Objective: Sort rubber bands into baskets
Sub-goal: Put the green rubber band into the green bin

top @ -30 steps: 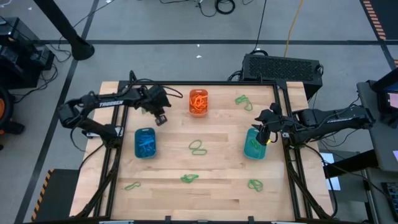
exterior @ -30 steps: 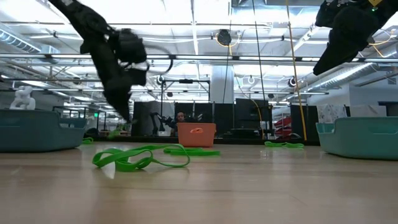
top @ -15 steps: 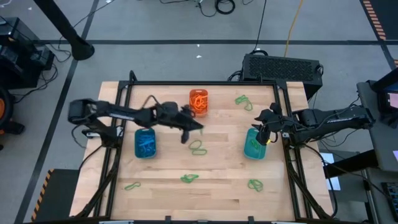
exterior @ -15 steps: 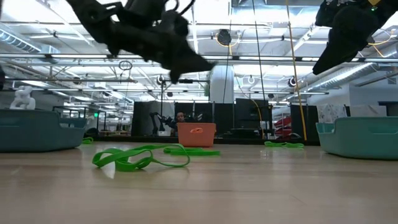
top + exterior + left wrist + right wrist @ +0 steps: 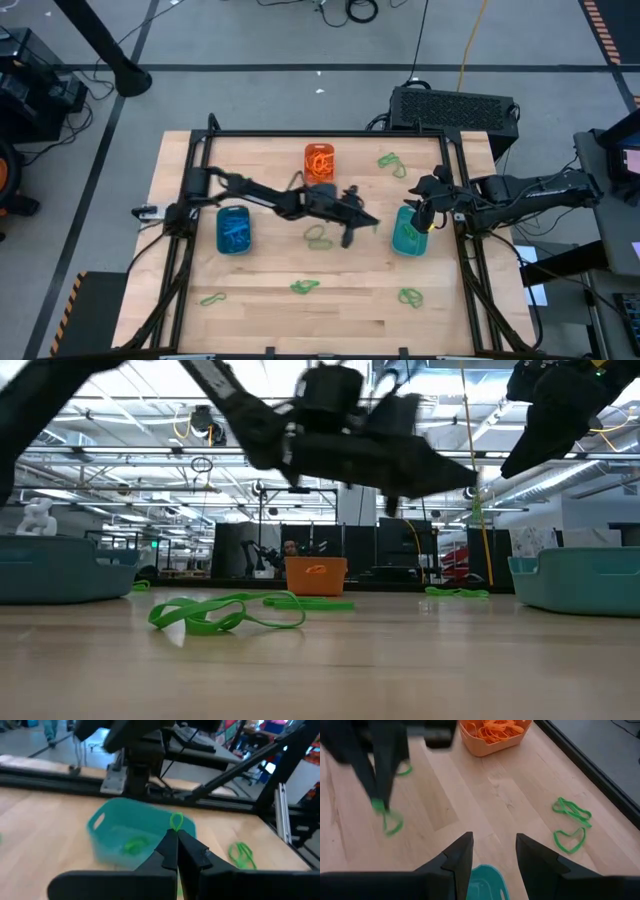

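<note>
My left gripper reaches across the middle of the table, above the wood and just left of the teal basket. It is shut on a green rubber band. My right gripper is open and empty, over the teal basket. That basket holds green bands. The orange basket with orange bands stands at the far middle. The blue basket with blue bands stands at the left. Loose green bands lie flat on the table. My left gripper pinches the green rubber band between its two fingertips. A small loop of the band sticks out past the tips. The fingers slant down toward the table's right. The band is lifted clear of the table.
More green bands lie at the far right, near right, near middle and near left. A black frame runs around the table. The room shows behind the table in the low view.
My left gripper has swung from the table's far left, across the middle, toward the right edge and the teal basket. My right gripper has kept still over that basket.
</note>
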### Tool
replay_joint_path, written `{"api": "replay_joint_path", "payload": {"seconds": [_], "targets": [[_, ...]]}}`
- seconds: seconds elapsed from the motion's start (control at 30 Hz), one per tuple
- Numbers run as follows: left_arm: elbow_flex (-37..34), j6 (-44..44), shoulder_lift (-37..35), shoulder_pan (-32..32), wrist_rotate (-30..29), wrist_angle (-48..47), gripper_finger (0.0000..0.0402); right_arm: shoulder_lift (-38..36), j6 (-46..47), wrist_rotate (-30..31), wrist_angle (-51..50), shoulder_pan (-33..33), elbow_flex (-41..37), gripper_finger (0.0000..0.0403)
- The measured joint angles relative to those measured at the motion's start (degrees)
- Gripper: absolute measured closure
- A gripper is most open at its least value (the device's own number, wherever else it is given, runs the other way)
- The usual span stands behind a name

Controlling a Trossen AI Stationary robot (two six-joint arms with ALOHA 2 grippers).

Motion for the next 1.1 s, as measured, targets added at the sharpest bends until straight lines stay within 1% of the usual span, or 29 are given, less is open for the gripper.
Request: {"api": "replay_joint_path", "payload": {"seconds": [0.13,0.3,0.37,0.47,0.53,0.6,0.73,0.97,1.1], "targets": [[10.9,-0.3,8.5,0.0,2.3,-0.5,0.0401,0.0,-0.1,0.0,0.0,0.0,0.0,0.0261],[23.3,-0.4,17.1,0.0,3.2,-2.8,0.0401,0.0,-0.6,-0.1,-0.3,0.0,0.0,0.0261],[28.1,-0.3,20.1,0.0,3.3,-4.7,0.0401,0.0,-1.1,-0.1,-0.3,0.0,0.0,0.0261],[34.4,-0.4,23.5,0.1,3.3,-10.2,0.0401,0.0,-1.5,-0.1,-0.3,0.0,0.0,0.0261],[37.3,-0.4,24.9,0.1,3.3,-14.3,0.0401,0.0,-1.5,-0.1,-0.3,0.0,0.0,0.0261],[39.0,-0.4,25.3,0.1,3.1,-18.0,0.0401,0.0,-1.5,-0.1,-0.3,0.0,0.0,0.0261],[39.2,-0.3,25.2,0.1,2.9,-20.7,0.0393,0.0,-1.9,-0.1,-0.3,0.0,0.0,0.0261],[39.2,-0.2,25.1,0.1,2.9,-21.9,0.0346,0.0,-2.1,-0.1,-0.3,0.0,0.0,0.0261],[39.2,0.2,24.9,0.1,3.0,-24.1,0.032,0.0,-2.1,-0.1,-0.3,0.0,0.0,0.0261]]}}
